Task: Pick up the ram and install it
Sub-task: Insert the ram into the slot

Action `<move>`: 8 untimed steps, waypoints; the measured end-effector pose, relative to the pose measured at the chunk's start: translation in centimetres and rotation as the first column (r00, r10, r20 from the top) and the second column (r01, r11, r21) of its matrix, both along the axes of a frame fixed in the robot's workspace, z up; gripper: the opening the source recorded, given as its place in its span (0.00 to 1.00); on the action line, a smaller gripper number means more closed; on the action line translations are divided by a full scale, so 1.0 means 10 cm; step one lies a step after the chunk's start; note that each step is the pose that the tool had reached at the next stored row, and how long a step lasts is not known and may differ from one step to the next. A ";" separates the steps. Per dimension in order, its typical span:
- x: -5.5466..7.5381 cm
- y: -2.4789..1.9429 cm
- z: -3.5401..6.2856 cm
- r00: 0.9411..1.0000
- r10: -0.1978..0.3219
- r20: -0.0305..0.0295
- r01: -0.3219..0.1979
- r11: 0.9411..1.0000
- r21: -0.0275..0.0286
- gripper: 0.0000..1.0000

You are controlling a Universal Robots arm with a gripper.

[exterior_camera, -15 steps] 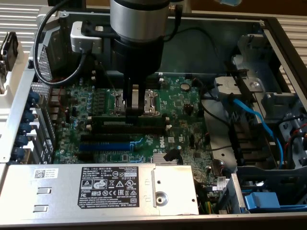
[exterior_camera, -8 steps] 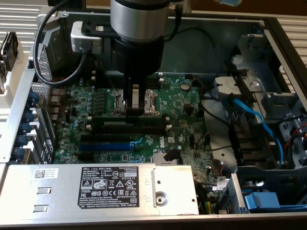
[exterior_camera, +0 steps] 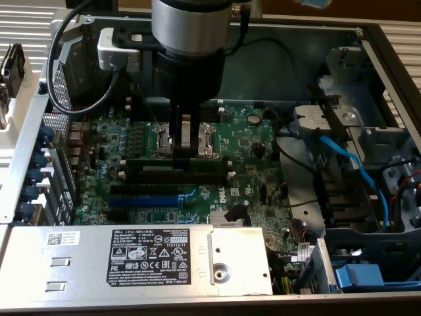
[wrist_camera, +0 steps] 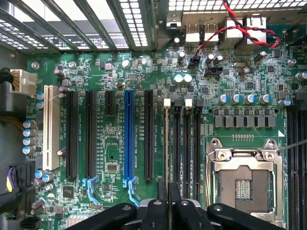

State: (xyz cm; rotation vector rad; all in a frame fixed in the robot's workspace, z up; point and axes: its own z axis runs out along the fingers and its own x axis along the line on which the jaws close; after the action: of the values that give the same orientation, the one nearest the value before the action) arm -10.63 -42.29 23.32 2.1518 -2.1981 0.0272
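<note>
The ram is a long dark-green stick with a pale label. It stands on edge across the motherboard, along the black memory slots. My gripper comes straight down from above and is shut on the stick near its middle. In the wrist view the ram shows edge-on as a thin pale line running away from my gripper. It lies over the memory slot nearest the blue expansion slot. Whether it is seated in that slot I cannot tell.
The open CPU socket lies right beside the memory slots. A silver power supply with a black label fills the case's near side. A blue cable and drive bays sit at the exterior view's right. Rear ports and a red-black wire lie beyond the slots.
</note>
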 end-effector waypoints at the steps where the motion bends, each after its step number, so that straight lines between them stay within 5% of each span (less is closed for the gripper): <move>1: 0.00 0.000 0.000 1.000 0.000 0.000 0.000 1.000 0.000 0.13; 8: 0.00 0.001 0.000 1.000 0.000 0.003 0.000 1.000 -0.002 0.13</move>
State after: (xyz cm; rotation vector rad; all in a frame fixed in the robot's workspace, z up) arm -10.64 -42.28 23.32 2.1523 -2.1982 0.0325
